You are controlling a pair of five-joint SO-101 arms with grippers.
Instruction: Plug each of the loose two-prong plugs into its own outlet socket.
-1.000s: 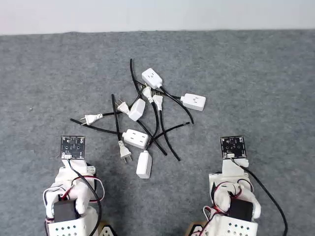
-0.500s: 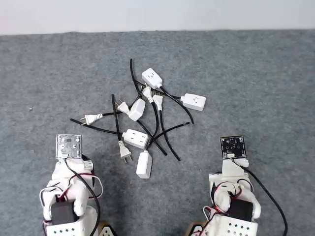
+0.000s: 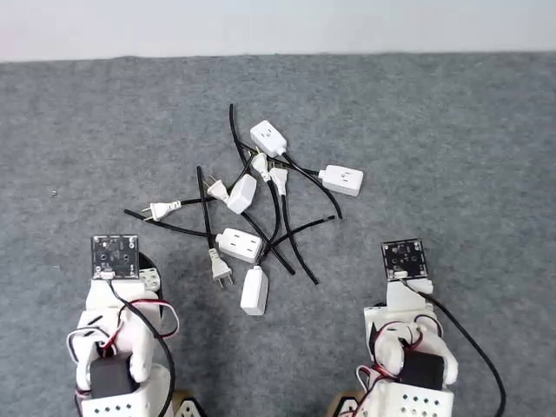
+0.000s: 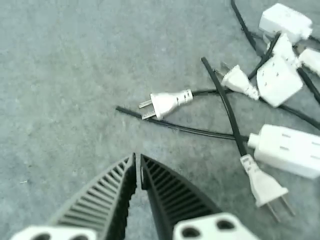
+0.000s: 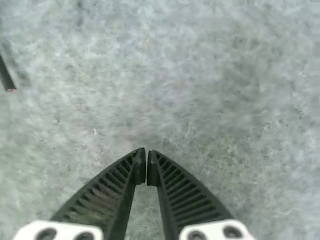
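High view: white sockets (image 3: 241, 245) and plugs (image 3: 161, 209) lie tangled in black cords (image 3: 291, 243) on a grey mat (image 3: 452, 130), ahead of and between the 2 arms (image 3: 113, 339).

Left wrist view: the left gripper (image 4: 137, 165) is closed and empty over bare mat. 1 cord (image 4: 175, 127) lies between it and the nearest plug (image 4: 167, 102), with a socket (image 4: 287, 147) farther off.

Right wrist view: the right gripper (image 5: 146, 160) is closed and empty over mat, well apart from a cord end (image 5: 6, 75).

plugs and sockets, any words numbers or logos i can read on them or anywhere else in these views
No text can be read anywhere.
The outlet sockets and two-prong plugs show plain white faces with no legible marking.
The small boards on the arms' wrists may carry print, but it is too small to tell.
The grey mat has none.
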